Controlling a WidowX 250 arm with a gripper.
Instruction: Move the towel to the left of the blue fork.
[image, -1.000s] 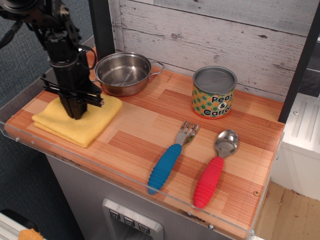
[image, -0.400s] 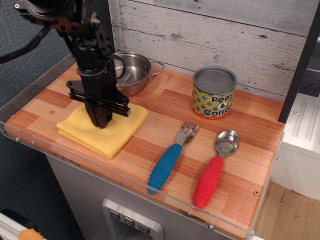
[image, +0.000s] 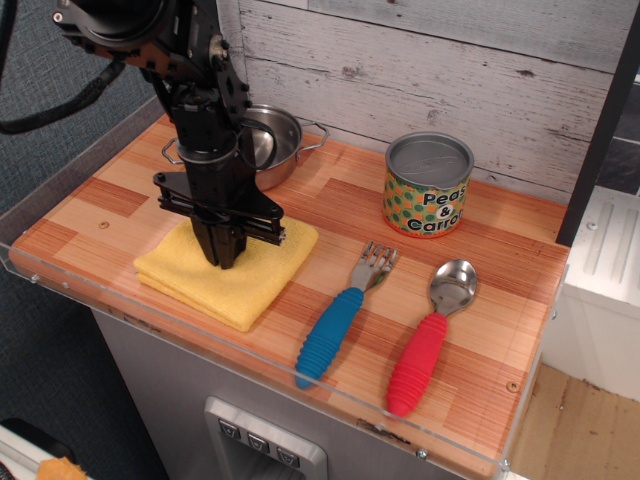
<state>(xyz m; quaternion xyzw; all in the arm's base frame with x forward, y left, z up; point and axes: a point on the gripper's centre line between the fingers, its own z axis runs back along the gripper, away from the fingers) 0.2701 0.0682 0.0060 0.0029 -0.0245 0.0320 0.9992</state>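
The yellow folded towel (image: 258, 283) lies flat on the wooden counter, near the front edge, just left of the blue fork (image: 336, 318). A small gap of bare wood separates the towel's right corner from the fork's tines. My gripper (image: 226, 258) points straight down onto the middle of the towel, its fingers closed together and pressing down on the cloth. The fork lies with its blue ribbed handle toward the front and its tines toward the back.
A red-handled spoon (image: 428, 345) lies right of the fork. A "Peas & Carrots" can (image: 428, 186) stands behind them. A steel pot (image: 274, 143) sits at the back, partly hidden behind my arm. A clear plastic lip (image: 200, 335) runs along the counter's front edge.
My gripper has moved to the right with the towel, dragging it from the counter's left end to a spot beside the fork. The fork, spoon, can and pot have not moved.
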